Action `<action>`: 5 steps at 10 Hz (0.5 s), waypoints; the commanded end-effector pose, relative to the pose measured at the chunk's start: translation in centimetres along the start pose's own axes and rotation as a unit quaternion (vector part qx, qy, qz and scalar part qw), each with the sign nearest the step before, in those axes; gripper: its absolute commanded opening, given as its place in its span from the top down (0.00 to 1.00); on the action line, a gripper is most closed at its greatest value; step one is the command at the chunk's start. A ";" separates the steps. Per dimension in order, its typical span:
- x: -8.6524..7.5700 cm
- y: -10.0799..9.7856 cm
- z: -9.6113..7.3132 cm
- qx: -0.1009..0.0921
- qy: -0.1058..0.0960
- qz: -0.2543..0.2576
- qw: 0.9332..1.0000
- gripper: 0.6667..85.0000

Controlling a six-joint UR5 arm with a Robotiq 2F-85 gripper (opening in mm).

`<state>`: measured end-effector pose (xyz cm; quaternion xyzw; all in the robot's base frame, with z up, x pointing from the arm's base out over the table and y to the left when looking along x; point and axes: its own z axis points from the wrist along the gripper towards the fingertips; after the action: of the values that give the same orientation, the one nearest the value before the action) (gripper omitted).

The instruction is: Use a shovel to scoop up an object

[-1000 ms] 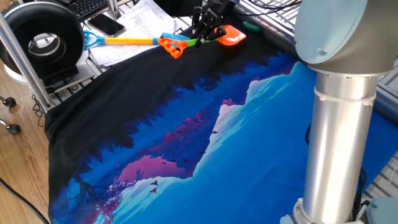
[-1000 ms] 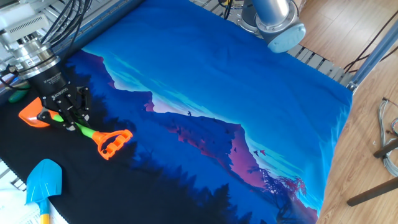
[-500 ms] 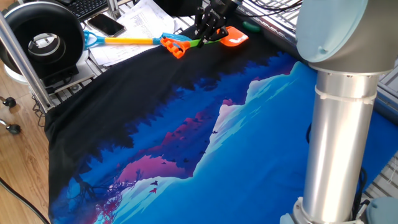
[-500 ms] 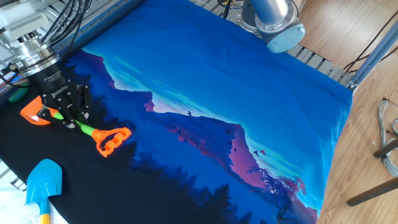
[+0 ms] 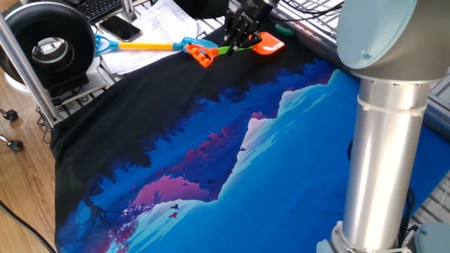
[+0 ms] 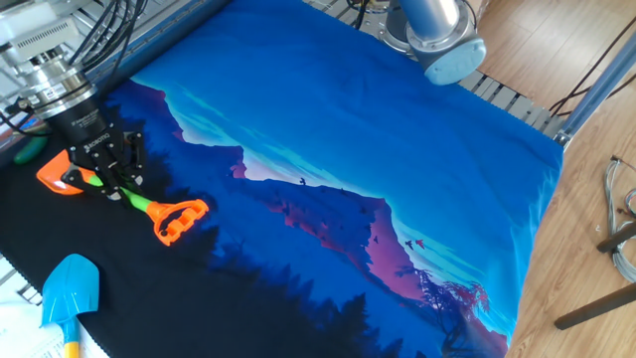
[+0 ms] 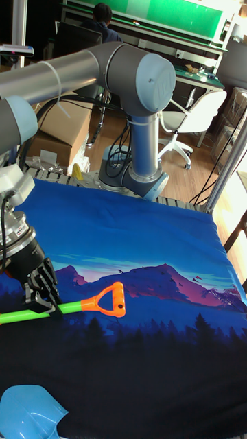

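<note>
The shovel point(image 5: 269, 46) is held in the air above the dark far part of the cloth, with its orange blade toward the table's edge, a lime-green shaft, and an orange D-handle point(image 6: 179, 218). My gripper point(image 5: 238, 43) is shut on the green shaft just behind the blade, as the other fixed view point(image 6: 111, 181) and the tall fixed view point(image 7: 42, 307) both show. The object point(image 5: 285, 29), a small dark green oval piece, rests just beyond the blade tip at the cloth's edge point(image 6: 30, 149). It is out of the tall fixed view.
A blue-bladed shovel point(image 5: 140, 46) with a yellow shaft lies near the orange handle; its blade point(image 6: 70, 288) shows at the cloth's corner. Papers, a phone point(image 5: 121, 28) and a black round device point(image 5: 49, 46) sit past the edge. The arm's column point(image 5: 383, 140) stands at the right.
My gripper has moved the shovel a little through the air above the cloth, blade first, toward the green piece. The gap between blade and piece has shrunk.
</note>
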<state>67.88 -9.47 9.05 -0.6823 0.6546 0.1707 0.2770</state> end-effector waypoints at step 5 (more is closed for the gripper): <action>-0.1 -1.7 -0.3 0.034 -0.007 0.052 0.998 0.86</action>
<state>68.68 -9.52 9.19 -0.6562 0.6775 0.1697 0.2856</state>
